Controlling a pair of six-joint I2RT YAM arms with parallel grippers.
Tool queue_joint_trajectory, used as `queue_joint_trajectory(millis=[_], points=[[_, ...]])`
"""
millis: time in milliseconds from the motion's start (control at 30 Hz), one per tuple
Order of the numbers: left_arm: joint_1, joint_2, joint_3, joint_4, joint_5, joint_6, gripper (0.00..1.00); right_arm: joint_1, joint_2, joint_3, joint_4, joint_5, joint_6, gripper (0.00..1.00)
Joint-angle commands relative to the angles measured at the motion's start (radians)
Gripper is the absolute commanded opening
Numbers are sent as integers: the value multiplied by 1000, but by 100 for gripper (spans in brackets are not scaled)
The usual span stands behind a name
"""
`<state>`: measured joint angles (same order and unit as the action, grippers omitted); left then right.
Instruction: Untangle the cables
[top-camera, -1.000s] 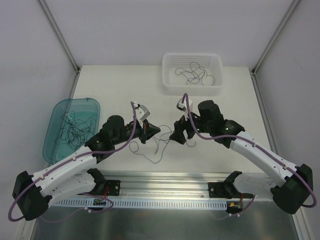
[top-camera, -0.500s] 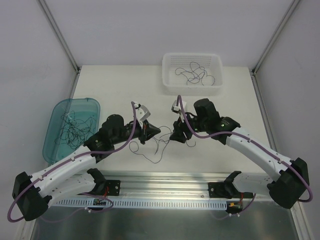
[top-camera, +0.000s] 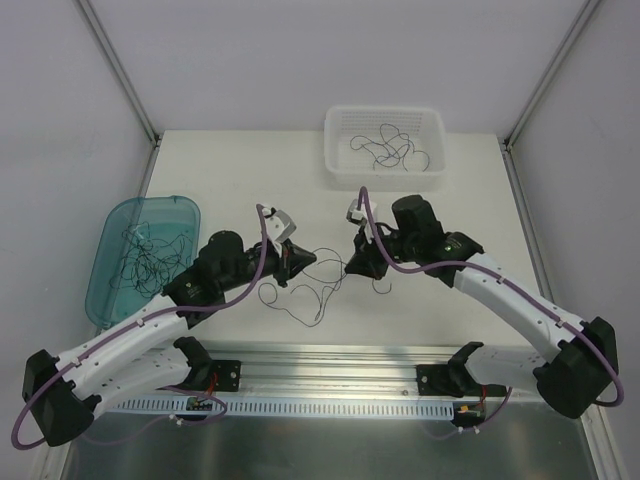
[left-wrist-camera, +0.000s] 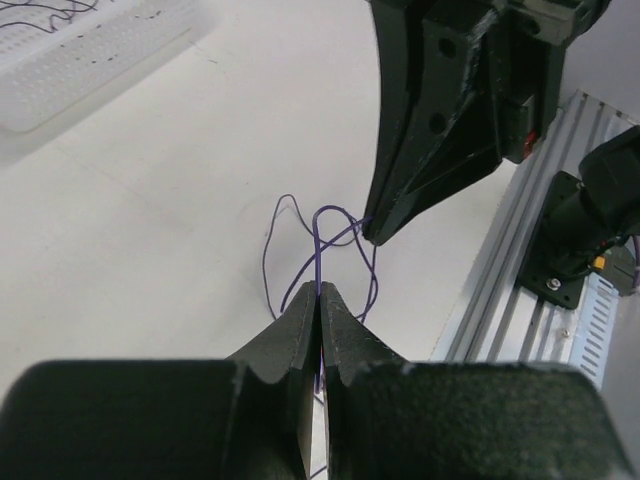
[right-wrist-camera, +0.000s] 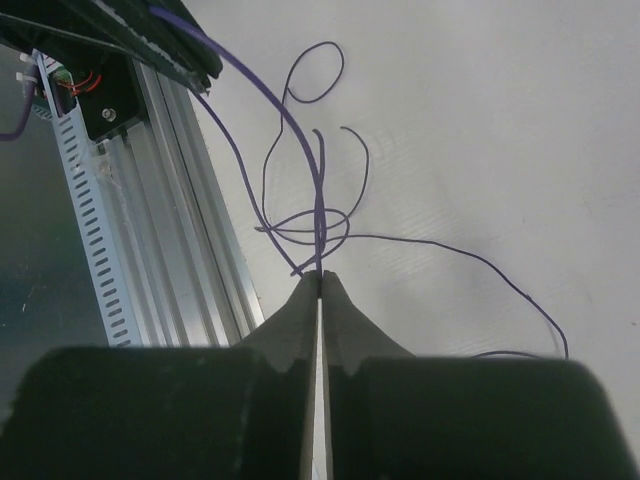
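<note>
A few thin purple cables (top-camera: 322, 283) lie looped on the white table between my two grippers. My left gripper (top-camera: 305, 258) is shut on one strand, which runs out of its tips (left-wrist-camera: 320, 290) into a loose knot (left-wrist-camera: 340, 225). My right gripper (top-camera: 352, 268) faces it from the right, shut on another strand of the same tangle (right-wrist-camera: 318, 200) right at its tips (right-wrist-camera: 320, 275). In the left wrist view the right gripper's black fingers (left-wrist-camera: 420, 150) hang just above the knot. One long strand (right-wrist-camera: 450, 250) trails off to the left.
A white perforated basket (top-camera: 385, 178) at the back holds several loose wires. A teal tray (top-camera: 150, 200) at the left holds more of them. An aluminium rail (top-camera: 330, 360) runs along the near edge, close under both grippers.
My right gripper, open a second ago, has shut on a strand of the tangle. The left gripper has hardly moved, and the wires between the two grippers look much as before.
</note>
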<state>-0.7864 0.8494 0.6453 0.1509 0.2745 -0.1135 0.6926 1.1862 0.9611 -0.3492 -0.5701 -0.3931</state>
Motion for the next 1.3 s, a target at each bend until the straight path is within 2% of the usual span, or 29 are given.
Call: queue_joint_trajectory(millis=[0,133,233,367,533,633,667,733,767,800,967,1133,1267], points=[[-5,-32,-9,9,-79,29,0,-39,-65,19,18,-86,-3,1],[10,-29,-41,9,-210,3,0,-65,-125,21,26,-134,23,1],[41,-4,-59,10,-229,-41,0,-80,-163,31,32,-177,40,1],[47,4,-110,91,-86,0,0,-111,-177,44,101,-154,126,1],[49,-70,-164,242,81,95,8,-140,-126,128,107,-2,212,1],[49,-79,-116,192,91,135,39,-151,-67,188,90,64,243,1],[49,-76,-74,168,74,144,64,-153,-51,233,81,71,246,1],[49,-73,-27,112,8,158,83,-162,-10,287,70,108,249,1],[49,-73,14,69,-21,164,89,-165,4,319,40,124,244,1],[49,-75,31,52,-78,169,98,-174,35,393,26,157,244,1],[70,-75,160,-94,-231,189,99,-225,113,638,-27,306,215,1],[114,-67,194,-180,-417,164,99,-283,190,801,106,397,246,1],[190,-76,160,-208,-451,121,99,-314,262,895,243,502,234,1]])
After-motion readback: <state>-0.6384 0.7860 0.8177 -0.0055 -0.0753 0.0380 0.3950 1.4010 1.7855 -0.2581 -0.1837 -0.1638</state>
